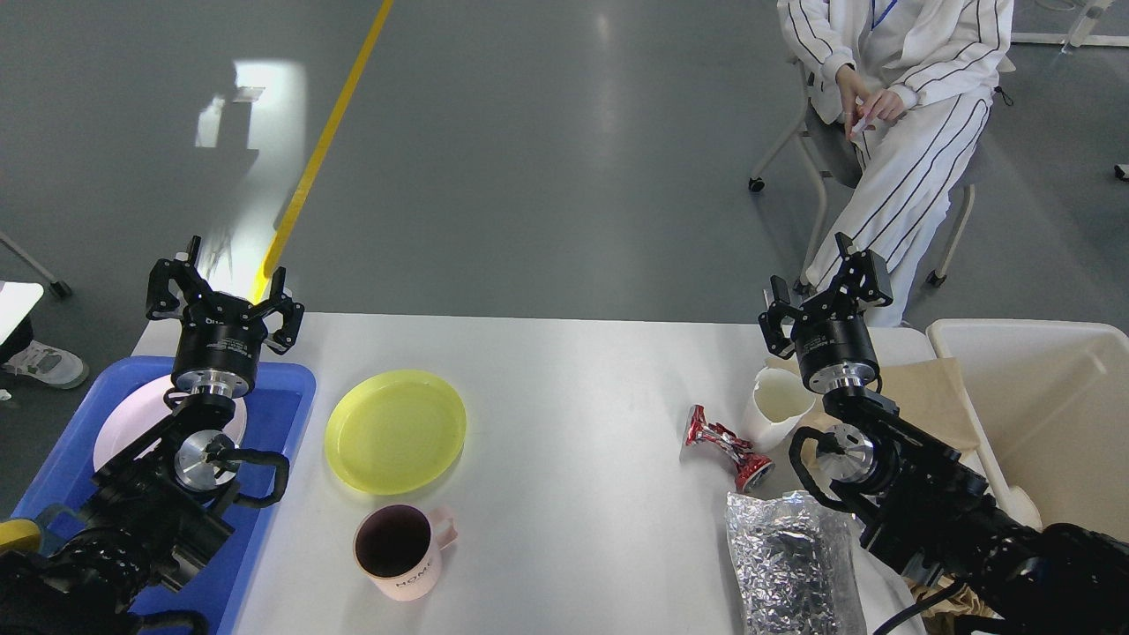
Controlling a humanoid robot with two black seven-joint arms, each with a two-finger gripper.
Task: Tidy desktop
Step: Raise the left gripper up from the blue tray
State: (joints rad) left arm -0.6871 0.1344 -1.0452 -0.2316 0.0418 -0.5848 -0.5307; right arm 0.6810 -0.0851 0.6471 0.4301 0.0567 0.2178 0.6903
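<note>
Tabletop (pixel 573 370) spans the middle, dishes left, trash right; both claws spread wide and empty, so I'd drop the left claw (pixel 224 295) onto the yellow plate (pixel 394 429) rim, then the blue tray (pixel 282 397).

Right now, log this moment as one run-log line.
left end effector: open, empty | right end effector: open, empty | desktop: plate, mug, crushed can uncleared

bright even light, sharp focus; window glare on floor (pixel 251 101).
</note>
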